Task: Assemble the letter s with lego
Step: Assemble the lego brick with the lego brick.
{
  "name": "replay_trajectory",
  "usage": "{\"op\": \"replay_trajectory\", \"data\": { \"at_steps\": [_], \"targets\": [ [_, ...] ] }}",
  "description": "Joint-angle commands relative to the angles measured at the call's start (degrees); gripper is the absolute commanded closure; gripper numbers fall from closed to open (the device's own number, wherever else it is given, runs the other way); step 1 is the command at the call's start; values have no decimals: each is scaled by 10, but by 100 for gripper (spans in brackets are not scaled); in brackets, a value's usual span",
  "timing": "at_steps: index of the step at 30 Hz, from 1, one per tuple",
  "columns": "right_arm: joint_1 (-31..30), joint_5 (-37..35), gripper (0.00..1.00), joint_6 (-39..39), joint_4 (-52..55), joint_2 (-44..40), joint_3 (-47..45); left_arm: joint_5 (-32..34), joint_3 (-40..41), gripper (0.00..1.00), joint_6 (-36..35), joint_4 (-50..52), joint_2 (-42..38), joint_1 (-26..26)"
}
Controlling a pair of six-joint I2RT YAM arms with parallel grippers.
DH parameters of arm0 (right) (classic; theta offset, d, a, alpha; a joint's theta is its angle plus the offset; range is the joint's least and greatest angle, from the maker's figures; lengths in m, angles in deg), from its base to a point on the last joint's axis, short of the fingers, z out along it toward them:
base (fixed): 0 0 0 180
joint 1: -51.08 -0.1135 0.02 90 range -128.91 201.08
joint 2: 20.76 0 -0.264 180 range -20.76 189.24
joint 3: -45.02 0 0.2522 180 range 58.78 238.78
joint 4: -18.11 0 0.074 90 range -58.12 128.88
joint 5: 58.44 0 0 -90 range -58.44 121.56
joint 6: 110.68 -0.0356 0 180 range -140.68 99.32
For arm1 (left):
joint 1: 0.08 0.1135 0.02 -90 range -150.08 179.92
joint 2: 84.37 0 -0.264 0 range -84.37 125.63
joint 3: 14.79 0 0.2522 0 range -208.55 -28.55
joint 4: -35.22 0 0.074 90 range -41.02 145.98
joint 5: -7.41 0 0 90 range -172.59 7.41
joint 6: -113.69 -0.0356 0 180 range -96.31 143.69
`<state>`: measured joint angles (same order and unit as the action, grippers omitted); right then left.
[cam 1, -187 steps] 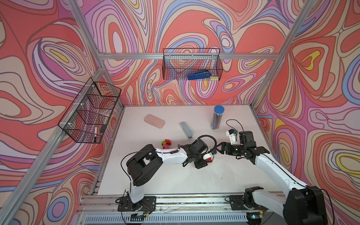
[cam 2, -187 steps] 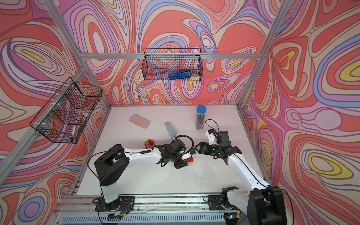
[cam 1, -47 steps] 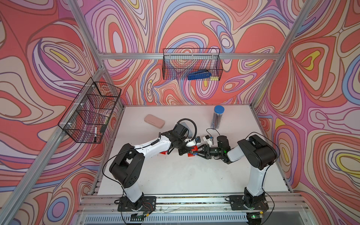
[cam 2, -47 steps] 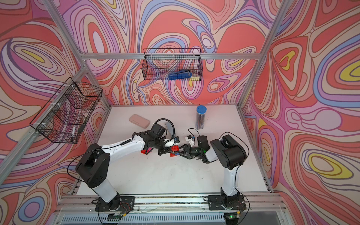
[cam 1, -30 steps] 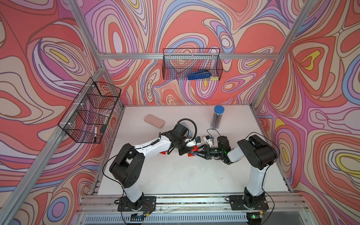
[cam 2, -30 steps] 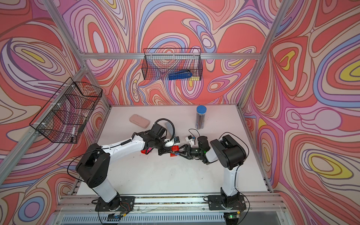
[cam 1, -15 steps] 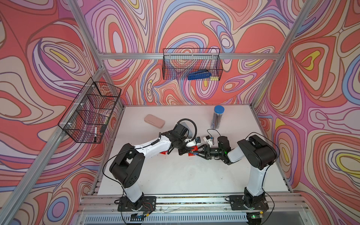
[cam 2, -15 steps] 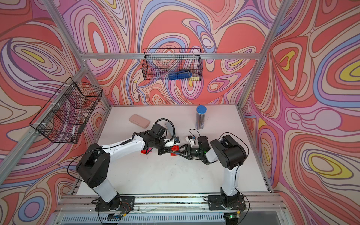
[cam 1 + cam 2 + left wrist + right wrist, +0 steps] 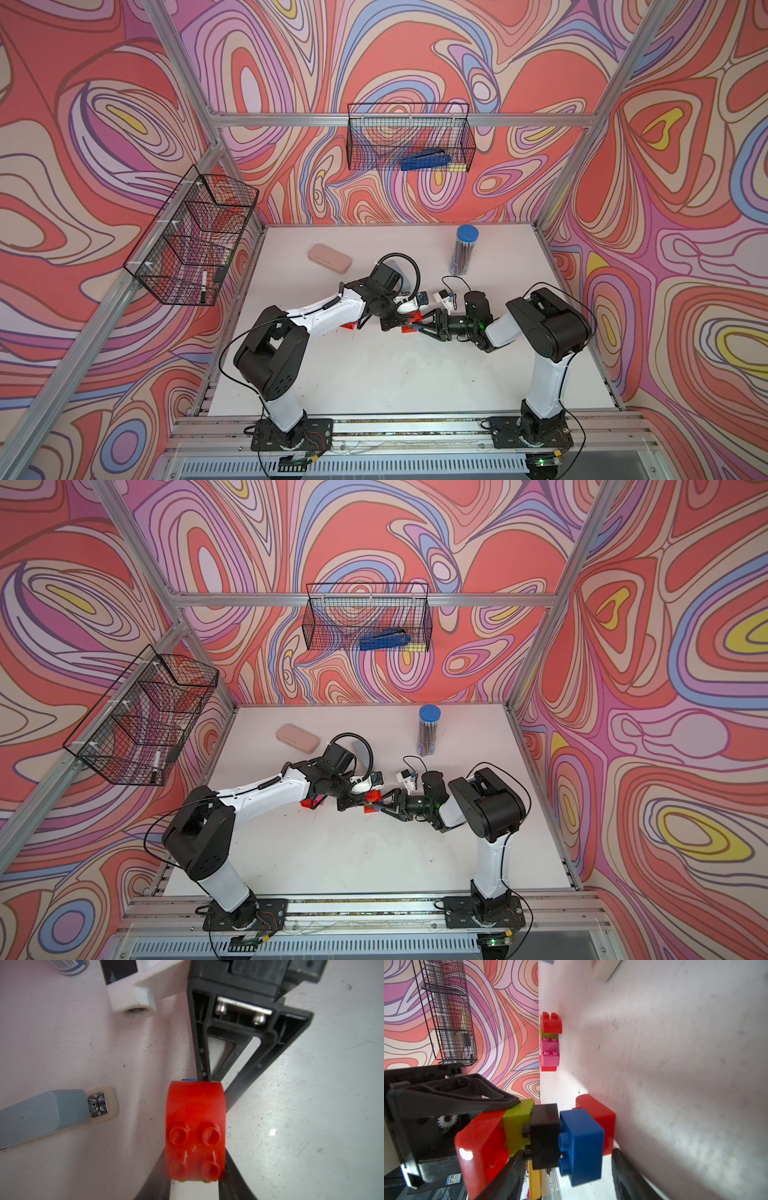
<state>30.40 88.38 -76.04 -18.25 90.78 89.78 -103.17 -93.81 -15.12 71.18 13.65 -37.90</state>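
Note:
My left gripper (image 9: 195, 1167) is shut on the upper red brick (image 9: 195, 1109) of a lego stack held over the table's middle (image 9: 417, 316). From that brick the stack runs through lime green (image 9: 517, 1124), black (image 9: 546, 1134) and blue (image 9: 581, 1142) to a lower red brick (image 9: 600, 1118) at the tabletop. My right gripper (image 9: 566, 1152) comes in from the right (image 9: 426, 324), closing around the stack's lower part, one fingertip beside the black brick, the other beside the lower red one. A second lego group, red, lime and pink (image 9: 550, 1041), lies to the left (image 9: 309, 802), half hidden under my left arm.
A grey-blue stapler (image 9: 41, 1113) lies just behind the grippers. A pink case (image 9: 330, 258) sits at the back left. A clear tube with a blue lid (image 9: 463, 249) stands at the back right. Wire baskets hang on the rear wall (image 9: 409, 141) and the left wall (image 9: 195, 237).
Six seconds ago the grippers were apart, the left one nearer the front. Since then the left one carried the stack back and the right one met it. Nothing visibly moved in the last second.

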Motion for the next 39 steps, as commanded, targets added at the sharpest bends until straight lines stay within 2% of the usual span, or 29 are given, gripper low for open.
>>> {"op": "replay_trajectory", "data": {
  "at_steps": [1,16,22,35,39],
  "targets": [
    [-4,-34,34,19,73,26,-17,1,-20,69,-10,31,-5,2],
    [-4,-42,40,7,72,47,-15,-10,-33,64,-11,46,3,2],
    [-4,-36,40,9,72,43,-14,-15,-46,68,-20,69,16,1],
    [-4,-34,39,12,69,41,-16,24,-64,72,-29,106,41,-12],
    [-4,-34,39,11,66,44,-18,54,-69,73,-60,119,49,-18]
  ]
}}
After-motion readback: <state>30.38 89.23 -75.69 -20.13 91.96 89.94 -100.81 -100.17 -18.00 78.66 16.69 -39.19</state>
